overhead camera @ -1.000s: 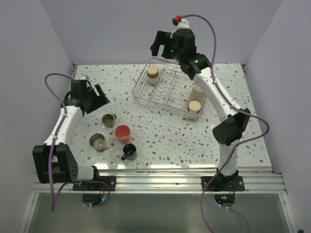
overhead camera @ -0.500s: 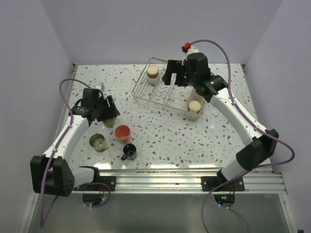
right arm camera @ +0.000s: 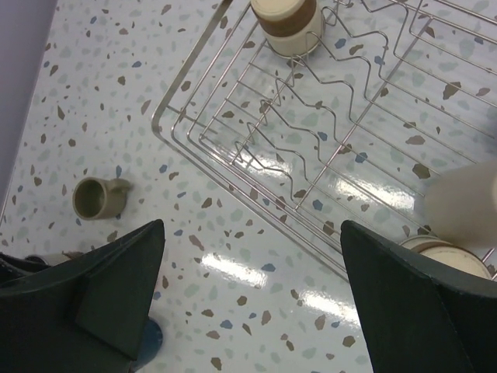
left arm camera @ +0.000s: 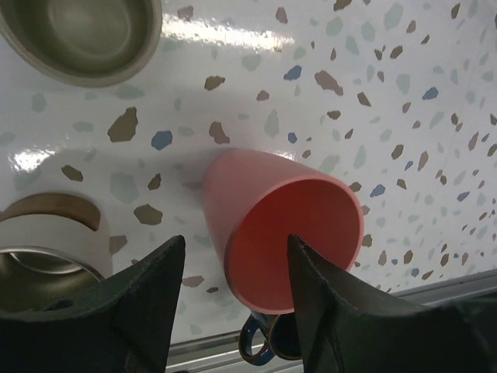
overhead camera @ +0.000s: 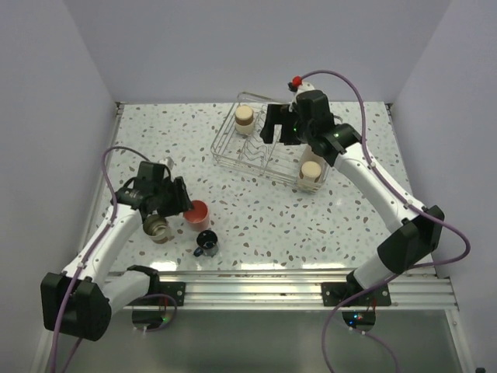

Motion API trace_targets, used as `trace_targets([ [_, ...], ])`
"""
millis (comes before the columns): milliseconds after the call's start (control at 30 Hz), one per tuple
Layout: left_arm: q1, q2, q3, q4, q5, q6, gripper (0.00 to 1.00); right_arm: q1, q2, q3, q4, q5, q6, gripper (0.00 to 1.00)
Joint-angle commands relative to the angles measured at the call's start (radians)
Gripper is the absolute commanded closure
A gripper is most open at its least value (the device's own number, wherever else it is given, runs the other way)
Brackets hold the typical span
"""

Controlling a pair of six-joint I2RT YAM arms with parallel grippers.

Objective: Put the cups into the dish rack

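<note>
The coral-pink cup point(overhead camera: 197, 211) stands upright on the table and is in the middle of the left wrist view point(left arm camera: 283, 233). My left gripper point(overhead camera: 181, 203) point(left arm camera: 234, 250) is open, its fingers straddling the cup's near rim without closing on it. The black mug point(overhead camera: 206, 244) point(left arm camera: 272, 342) stands just in front of it. One grey cup point(overhead camera: 158, 228) point(left arm camera: 46, 241) is beside the gripper, another point(left arm camera: 78, 35) point(right arm camera: 97, 198) lies under my arm. The wire dish rack point(overhead camera: 256, 151) point(right arm camera: 311, 148) holds beige-topped cups point(overhead camera: 245, 116) point(overhead camera: 311, 171). My right gripper point(overhead camera: 276, 128) point(right arm camera: 252, 256) hovers open and empty over the rack. No lavender cup shows.
The speckled table point(overhead camera: 256, 217) is walled at the back and both sides. A metal rail point(overhead camera: 279, 276) runs along the near edge. A blurred tall beige cup point(right arm camera: 466, 202) stands in the rack's right end, close to my right wrist.
My left gripper moved nearer, from over the grey handled cup to the coral-pink cup. My right arm came down from high behind the rack to just over it.
</note>
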Motion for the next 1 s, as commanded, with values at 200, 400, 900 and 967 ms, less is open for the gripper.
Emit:
trace_targets([
  [200, -0.114, 0.026, -0.077, 0.060, -0.013, -0.081, 0.56, -0.003, -0.005, -0.074, 0.025, -0.031, 0.000, 0.02],
  [400, -0.119, 0.121, 0.100, 0.019, -0.116, -0.059, 1.00, -0.003, 0.005, -0.039, 0.017, -0.031, 0.016, 0.01],
  [900, 0.128, 0.291, 0.507, 0.517, 0.391, -0.169, 1.00, -0.152, 0.205, 0.222, 0.439, -0.557, 0.652, 0.01],
  [967, 0.139, 0.314, 0.495, 0.742, 0.500, -0.282, 1.00, -0.153, 0.245, 0.270, 0.480, -0.582, 0.724, 0.01],
])
